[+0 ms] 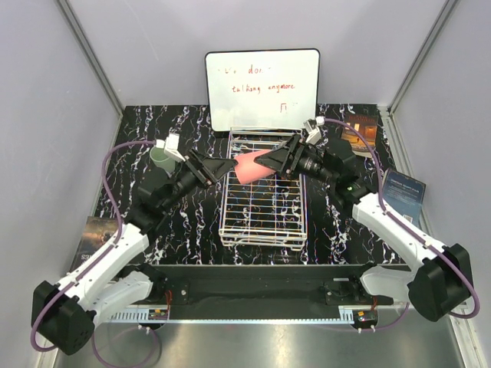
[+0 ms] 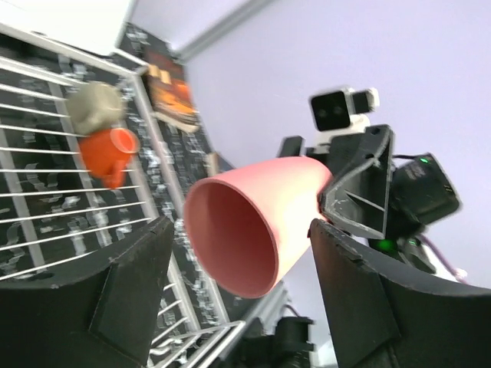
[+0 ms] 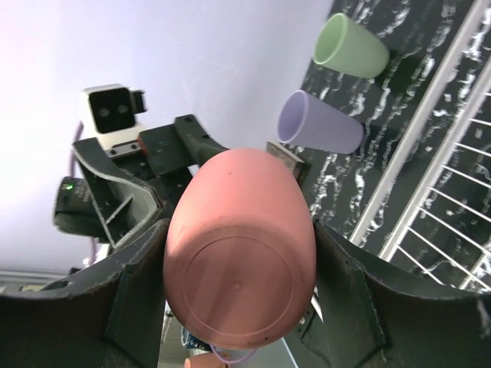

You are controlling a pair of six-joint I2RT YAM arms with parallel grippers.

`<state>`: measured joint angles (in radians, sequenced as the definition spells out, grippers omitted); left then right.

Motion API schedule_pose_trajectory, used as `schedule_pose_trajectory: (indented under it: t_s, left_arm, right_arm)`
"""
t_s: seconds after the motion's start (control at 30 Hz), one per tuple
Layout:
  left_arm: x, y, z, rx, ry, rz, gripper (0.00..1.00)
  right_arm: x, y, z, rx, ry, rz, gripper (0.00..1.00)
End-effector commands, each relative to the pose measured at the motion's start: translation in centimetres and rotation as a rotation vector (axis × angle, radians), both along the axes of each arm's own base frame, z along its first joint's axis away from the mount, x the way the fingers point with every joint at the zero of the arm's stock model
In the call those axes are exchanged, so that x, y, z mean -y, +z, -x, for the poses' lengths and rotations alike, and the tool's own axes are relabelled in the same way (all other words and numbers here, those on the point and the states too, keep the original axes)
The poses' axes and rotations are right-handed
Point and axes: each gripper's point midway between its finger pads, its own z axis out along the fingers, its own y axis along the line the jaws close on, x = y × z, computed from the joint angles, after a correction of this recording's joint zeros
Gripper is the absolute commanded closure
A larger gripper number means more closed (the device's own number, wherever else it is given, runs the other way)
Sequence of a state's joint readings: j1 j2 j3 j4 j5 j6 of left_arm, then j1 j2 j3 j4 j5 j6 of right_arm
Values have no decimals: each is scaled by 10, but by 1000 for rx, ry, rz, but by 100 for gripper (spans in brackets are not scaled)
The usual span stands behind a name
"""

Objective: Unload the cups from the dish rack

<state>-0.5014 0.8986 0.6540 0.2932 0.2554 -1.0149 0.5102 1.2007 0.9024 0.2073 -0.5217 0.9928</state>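
Observation:
A pink cup (image 1: pixel 249 167) hangs on its side above the far part of the white wire dish rack (image 1: pixel 261 222). My right gripper (image 1: pixel 266 161) is shut on its base, which fills the right wrist view (image 3: pixel 238 268). My left gripper (image 1: pixel 229 165) is open, and its fingers (image 2: pixel 130 291) stand wide on either side of the cup's mouth (image 2: pixel 230 238) without closing on it. An orange handled cup (image 2: pixel 107 153) and a beige-grey cup (image 2: pixel 96 107) sit in the rack (image 2: pixel 46 199). A pale green cup (image 3: pixel 349 46) and a lavender cup (image 3: pixel 318 123) stand on the table left of the rack.
A whiteboard (image 1: pixel 262 88) leans behind the rack. Booklets lie at the far right (image 1: pixel 359 132), the right (image 1: pixel 404 195) and the left (image 1: pixel 98 230) of the black marbled table. The green cup (image 1: pixel 161 158) stands close beside my left wrist.

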Motion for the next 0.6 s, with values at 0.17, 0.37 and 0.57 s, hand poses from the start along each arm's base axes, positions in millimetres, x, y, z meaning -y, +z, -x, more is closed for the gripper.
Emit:
schedule_pose_trajectory:
  t_s: [0.17,0.37,0.57]
  left_arm:
    - [34,53,21,140,-156,141,25]
    - [52,57,25,139,-226,164,32]
    - [59,56,26,137,-259,175,62]
  right_arm:
    - [-9,35,14,86,99,-107,100]
    - [-27,29,18,50,205,-150,100]
    - [-32,31,27,55,252,-165,100]
